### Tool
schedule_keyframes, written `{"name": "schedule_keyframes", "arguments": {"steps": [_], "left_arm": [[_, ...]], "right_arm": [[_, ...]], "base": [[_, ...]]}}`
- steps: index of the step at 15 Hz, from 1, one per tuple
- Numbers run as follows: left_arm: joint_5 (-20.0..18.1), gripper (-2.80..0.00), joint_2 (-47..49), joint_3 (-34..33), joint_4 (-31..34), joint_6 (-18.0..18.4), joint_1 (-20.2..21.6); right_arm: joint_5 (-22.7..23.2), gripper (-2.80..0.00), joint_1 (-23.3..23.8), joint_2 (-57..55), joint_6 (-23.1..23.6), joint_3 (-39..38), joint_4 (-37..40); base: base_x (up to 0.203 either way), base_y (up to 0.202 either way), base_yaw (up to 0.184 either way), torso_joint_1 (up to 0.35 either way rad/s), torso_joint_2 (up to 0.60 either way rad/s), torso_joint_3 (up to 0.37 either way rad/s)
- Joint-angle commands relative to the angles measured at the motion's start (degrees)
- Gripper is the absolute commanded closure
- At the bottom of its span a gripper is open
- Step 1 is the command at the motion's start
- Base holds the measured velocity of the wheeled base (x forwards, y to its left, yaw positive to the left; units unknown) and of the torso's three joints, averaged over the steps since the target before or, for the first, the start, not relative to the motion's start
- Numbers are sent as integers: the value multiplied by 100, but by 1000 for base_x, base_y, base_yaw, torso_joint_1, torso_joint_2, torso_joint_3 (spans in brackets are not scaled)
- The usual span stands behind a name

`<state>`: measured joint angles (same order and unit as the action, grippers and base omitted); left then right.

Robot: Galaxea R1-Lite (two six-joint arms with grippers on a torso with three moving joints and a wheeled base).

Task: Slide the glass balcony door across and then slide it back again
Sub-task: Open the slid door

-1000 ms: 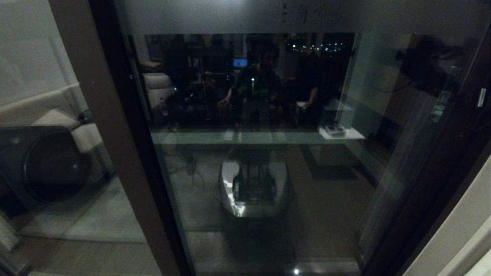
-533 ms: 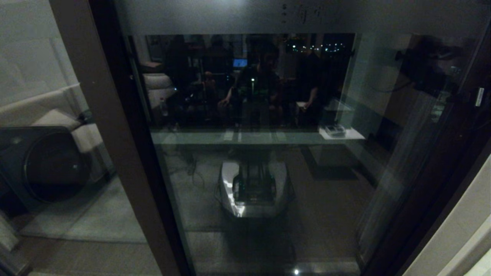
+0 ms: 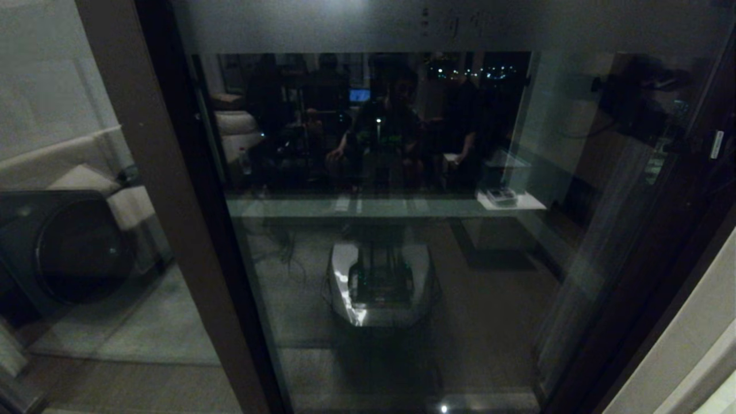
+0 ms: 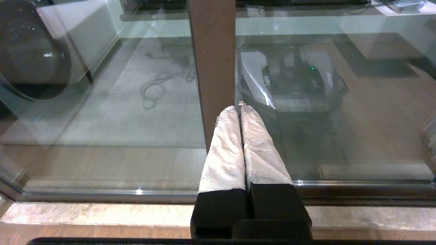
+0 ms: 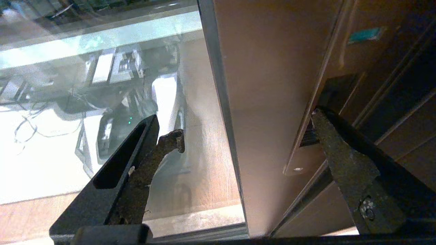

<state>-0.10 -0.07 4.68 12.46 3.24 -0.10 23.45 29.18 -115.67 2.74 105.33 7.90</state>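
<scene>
The head view is dim, and neither arm shows in it directly; reflections of a room and of the robot's base crowd the glass, so what lies beyond is hard to make out. The glass balcony door fills the middle of that view: one tall pane in a dark brown frame, a frosted band across its top. Its right edge upright is cut off at top and bottom in the right wrist view, where the narrow handle slot sits. The right tool stands with its two fingers wide apart, one before the glass, the other's tip at the slot. The left tool is parked low, its two padded fingers pressed together, pointing at another brown upright. Left of that a dark round-fronted machine shows through a second pane.
</scene>
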Motion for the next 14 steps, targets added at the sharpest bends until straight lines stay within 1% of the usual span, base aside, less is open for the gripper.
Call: {"name": "schedule_keyframes", "arguments": {"steps": [1,10,11,13,14], "left_arm": [[1,0,7,-2,2,1,1],[1,0,7,-2,2,1,1],[1,0,7,-2,11,1,1],[1,0,7,-2,11,1,1],[1,0,7,-2,11,1,1]], "right_arm": [[1,-280,7,-204,-2,145,-17],[25,-280,8,-230,-2,5,-8],[136,-280,12,-215,-28,5,-8],[551,-280,67,-176,-229,5,-8],[696,-280,95,-149,-256,6,-8]], "base": [[0,0,0,0,0,0],[0,0,0,0,0,0],[0,0,0,0,0,0],[0,0,0,0,0,0],[0,0,0,0,0,0]]}}
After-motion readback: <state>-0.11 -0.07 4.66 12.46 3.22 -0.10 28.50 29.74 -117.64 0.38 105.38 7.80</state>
